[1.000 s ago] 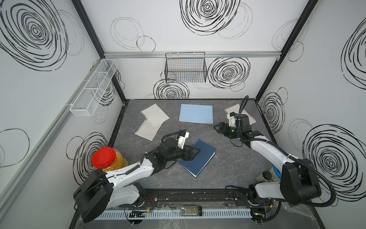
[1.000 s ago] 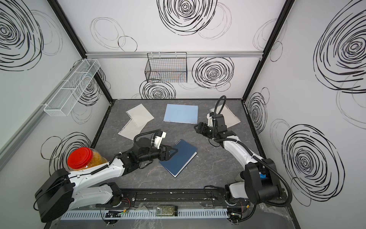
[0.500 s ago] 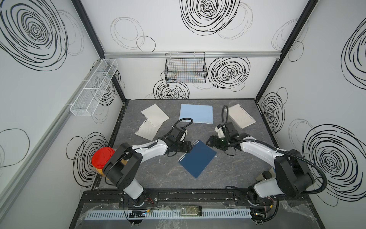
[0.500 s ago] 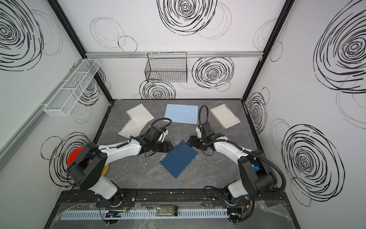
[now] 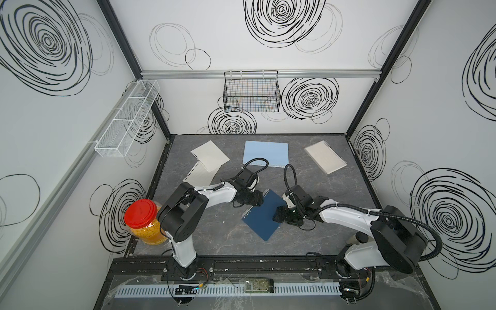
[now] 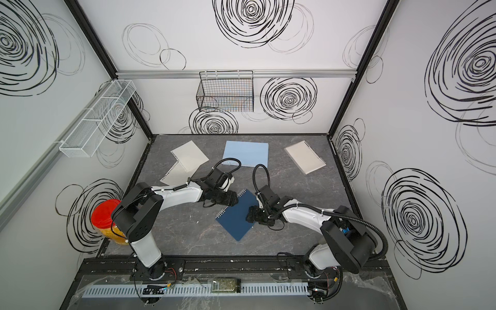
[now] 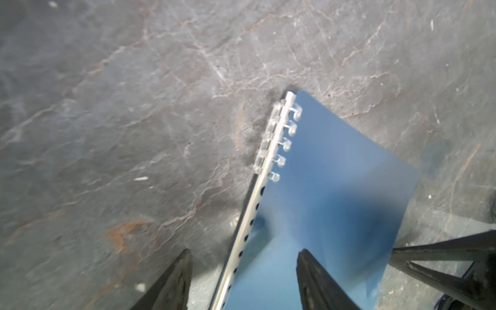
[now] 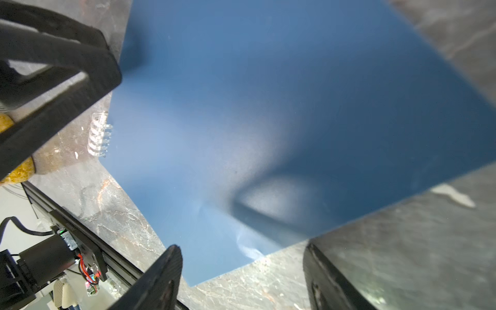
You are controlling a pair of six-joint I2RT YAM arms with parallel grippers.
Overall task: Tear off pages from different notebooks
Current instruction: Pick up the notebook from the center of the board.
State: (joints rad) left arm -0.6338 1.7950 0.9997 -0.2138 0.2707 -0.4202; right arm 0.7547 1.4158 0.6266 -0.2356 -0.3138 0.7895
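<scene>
L claw point(image 7: 244, 252) spread astride coil edge of navy notebook point(image 5: 261, 218), R claw point(image 8: 241, 245) spread over opposite edge, neither pinching.

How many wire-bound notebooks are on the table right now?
3: a dark navy notebook mid-table, a light-blue notebook at the back centre, a clear-covered cream notebook at the back right. None seems hidden.

Grey table point(image 5: 214, 236), stationery.
Centre: navy notebook point(image 5: 261, 218); behind: blue notebook point(image 5: 265, 153), cream notebook point(image 5: 325, 157), two overlapping pages point(image 5: 210, 157); left: jar point(image 5: 145, 222).
</scene>
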